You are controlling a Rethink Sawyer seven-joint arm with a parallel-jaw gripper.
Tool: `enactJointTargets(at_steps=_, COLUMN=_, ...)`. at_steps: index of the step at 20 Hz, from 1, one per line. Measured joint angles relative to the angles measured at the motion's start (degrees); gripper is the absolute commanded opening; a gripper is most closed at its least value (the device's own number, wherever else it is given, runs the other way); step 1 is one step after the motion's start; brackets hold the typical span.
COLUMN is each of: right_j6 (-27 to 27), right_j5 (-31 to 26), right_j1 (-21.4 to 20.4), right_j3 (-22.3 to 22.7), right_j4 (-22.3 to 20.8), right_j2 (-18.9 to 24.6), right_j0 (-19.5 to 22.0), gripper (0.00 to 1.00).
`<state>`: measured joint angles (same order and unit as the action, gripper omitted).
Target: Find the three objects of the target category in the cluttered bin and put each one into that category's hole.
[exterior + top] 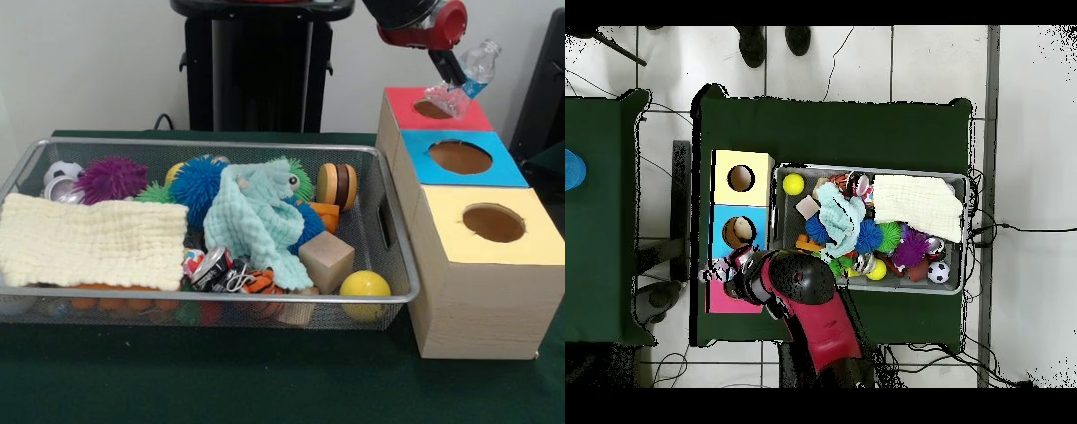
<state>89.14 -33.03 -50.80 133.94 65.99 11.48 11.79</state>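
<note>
My gripper (451, 74) is shut on a see-through plastic bottle (466, 78) with a blue label. It holds the bottle tilted in the air just above the red-topped hole (432, 109), behind the blue-topped hole (460, 157). In the overhead view the gripper (733, 272) and the bottle (719, 268) sit at the border of the blue panel (725, 243) and the red panel (733, 299). The wire mesh bin (221, 141) lies left of the boxes, full of toys. No other clear bottle shows in it.
The yellow-topped hole (493, 223) is nearest the camera. The bin holds a cream cloth (93, 238), a mint cloth toy (256, 216), spiky balls (196, 181), a wooden block (326, 260), a yellow ball (365, 287) and a metal can (212, 266). The pedestal (256, 62) stands behind.
</note>
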Motion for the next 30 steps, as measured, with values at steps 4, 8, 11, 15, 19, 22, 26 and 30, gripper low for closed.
enactJointTargets(at_steps=4, right_j6=0.0, right_j5=0.0, right_j1=0.0, right_j3=-0.2, right_j4=-1.1, right_j2=0.2, right_j0=0.6, gripper=0.0)
enactJointTargets(at_steps=8, right_j6=0.0, right_j5=0.0, right_j1=0.0, right_j3=-0.6, right_j4=-2.3, right_j2=0.9, right_j0=1.2, gripper=0.0)
enactJointTargets(at_steps=11, right_j6=0.0, right_j5=-0.1, right_j1=0.0, right_j3=-1.0, right_j4=-3.2, right_j2=1.5, right_j0=1.6, gripper=0.0)
enactJointTargets(at_steps=15, right_j6=0.0, right_j5=-0.2, right_j1=0.0, right_j3=-1.4, right_j4=-3.9, right_j2=2.1, right_j0=1.7, gripper=0.0)
enactJointTargets(at_steps=19, right_j6=0.0, right_j5=-0.2, right_j1=-0.1, right_j3=-1.5, right_j4=-3.9, right_j2=2.4, right_j0=1.7, gripper=0.0)
enactJointTargets(at_steps=22, right_j6=0.0, right_j5=-0.2, right_j1=-0.1, right_j3=-1.5, right_j4=-3.9, right_j2=2.7, right_j0=1.7, gripper=0.0)
enactJointTargets(at_steps=26, right_j6=0.0, right_j5=-0.2, right_j1=-0.1, right_j3=-1.5, right_j4=-3.9, right_j2=3.1, right_j0=1.8, gripper=0.0)
enactJointTargets(at_steps=30, right_j6=0.0, right_j5=-0.2, right_j1=-0.1, right_j3=-1.6, right_j4=-4.3, right_j2=3.6, right_j0=1.9, gripper=0.0)
